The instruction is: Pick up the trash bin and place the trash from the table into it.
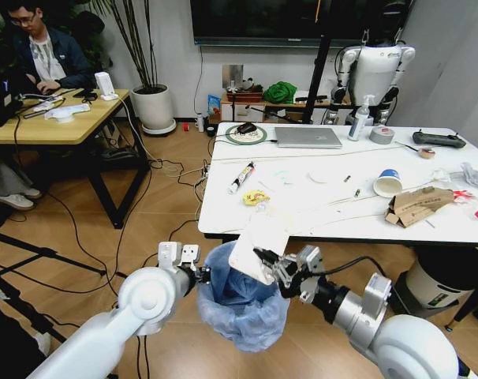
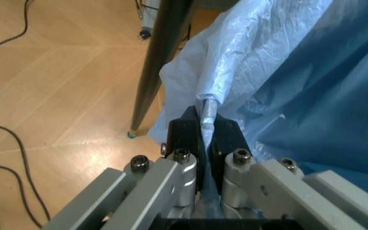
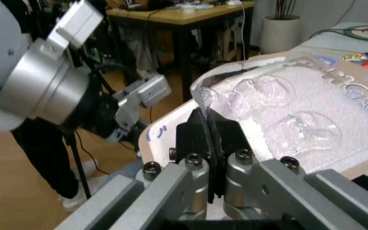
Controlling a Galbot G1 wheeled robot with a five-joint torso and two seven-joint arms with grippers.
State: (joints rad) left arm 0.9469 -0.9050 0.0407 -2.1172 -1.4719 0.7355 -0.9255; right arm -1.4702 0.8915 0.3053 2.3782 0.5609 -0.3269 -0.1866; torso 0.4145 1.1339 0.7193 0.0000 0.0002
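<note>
The trash bin [image 1: 243, 309], lined with a crinkled light-blue bag [image 2: 312, 81], hangs in front of the table [image 1: 318, 217] near its front edge. My left gripper [image 1: 201, 275] is shut on the bin's rim [image 2: 207, 117]. Just above the bin's mouth, my right gripper [image 1: 267, 260] is shut on the edge of a white blister-pack sheet [image 1: 259, 243] with clear plastic bubbles [image 3: 280, 110]. On the table lie a yellow wrapper [image 1: 255, 197], a blue-rimmed paper cup [image 1: 387, 183], torn cardboard [image 1: 416, 205], a red wrapper [image 1: 464, 195] and crumpled white paper [image 1: 473, 174].
A marker [image 1: 240, 178], a grey laptop [image 1: 308, 137], a bottle [image 1: 357, 118] and a tape roll [image 1: 382, 135] also sit on the table. A larger black-and-white cylinder [image 1: 436, 288] stands under its right side. A black table leg [image 2: 161, 62] is close to the bin. Cables cross the floor at left.
</note>
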